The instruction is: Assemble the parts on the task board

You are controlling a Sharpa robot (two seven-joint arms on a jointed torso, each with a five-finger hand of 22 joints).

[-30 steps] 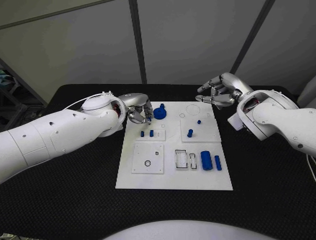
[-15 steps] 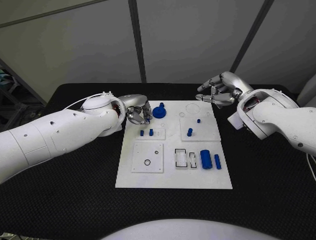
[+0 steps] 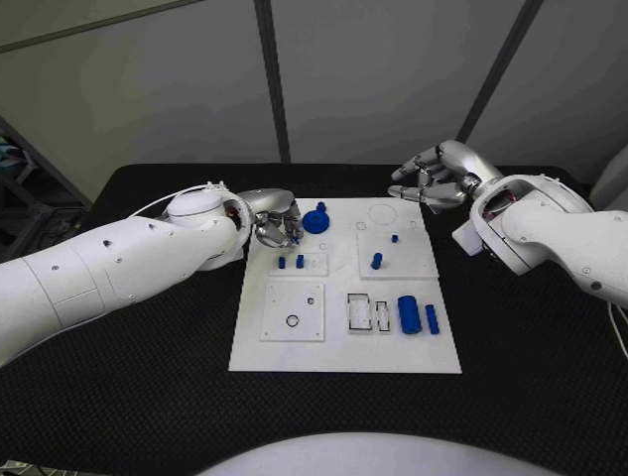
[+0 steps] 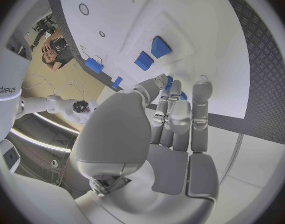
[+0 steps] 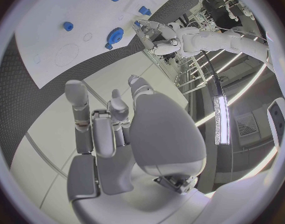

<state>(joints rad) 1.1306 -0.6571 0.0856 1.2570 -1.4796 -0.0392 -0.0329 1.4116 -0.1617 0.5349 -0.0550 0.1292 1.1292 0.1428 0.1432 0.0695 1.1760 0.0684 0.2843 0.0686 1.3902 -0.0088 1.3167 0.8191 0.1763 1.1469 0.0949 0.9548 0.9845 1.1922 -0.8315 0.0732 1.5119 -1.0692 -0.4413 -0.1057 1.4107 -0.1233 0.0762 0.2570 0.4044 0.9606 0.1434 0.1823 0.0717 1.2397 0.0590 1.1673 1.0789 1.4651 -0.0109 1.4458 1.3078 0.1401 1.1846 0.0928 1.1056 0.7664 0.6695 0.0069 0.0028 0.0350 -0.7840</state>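
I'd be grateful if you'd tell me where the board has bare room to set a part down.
The task board is bare along its near edge, below the blue cylinders. The far left corner is crowded: the left robot hand sits beside the blue gear. The right robot hand hovers at the far right corner.

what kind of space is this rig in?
Probably a robotics lab or test cell: a black table with a white task board carrying small blue parts, grey partition panels behind, and ceiling strip lights in the right wrist view.
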